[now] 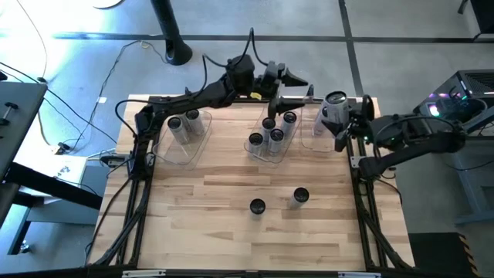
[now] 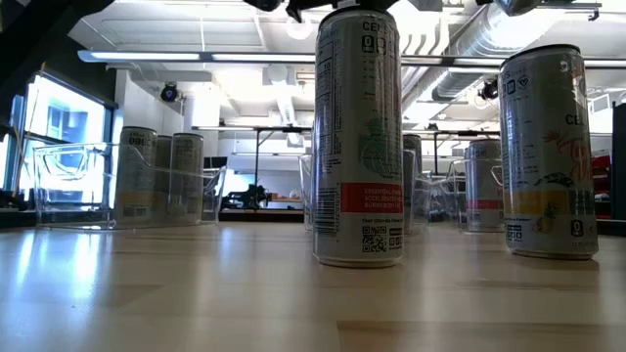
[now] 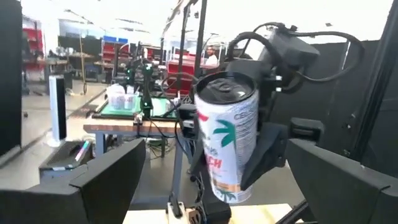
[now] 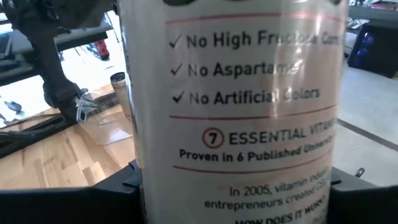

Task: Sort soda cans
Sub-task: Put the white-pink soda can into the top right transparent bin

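Note:
My right gripper [image 1: 343, 117] is shut on a white soda can [image 1: 336, 100] with a green palm print, held up over the table's far right corner by the clear right bin [image 1: 318, 131]. My left gripper [image 1: 299, 80] hovers open at the far edge beyond the middle bin [image 1: 272, 150], its fingers [image 3: 106, 180] wide apart and pointing toward the held can [image 3: 227, 143]. Three cans stand in the left bin [image 1: 185, 127]. Several cans stand in the middle bin. Two more cans [image 1: 257, 206] [image 1: 300, 196] stand upright on the bare wood, and both fill the low view [image 2: 359, 137] [image 2: 548, 152]. My right gripper pinches the can between its two fingers, one on each side of the can's wall [image 4: 236, 124], at about mid-height. The fingers [image 3: 261, 155] come level from the table's right side. The can is lifted clear of the table and stands nearly upright, leaning slightly.
The three clear bins stand in a row along the far half of the table. The near half of the wooden top [image 1: 216, 232] holds only the two loose cans. Black frame rails [image 1: 131, 193] run along the left and right edges.

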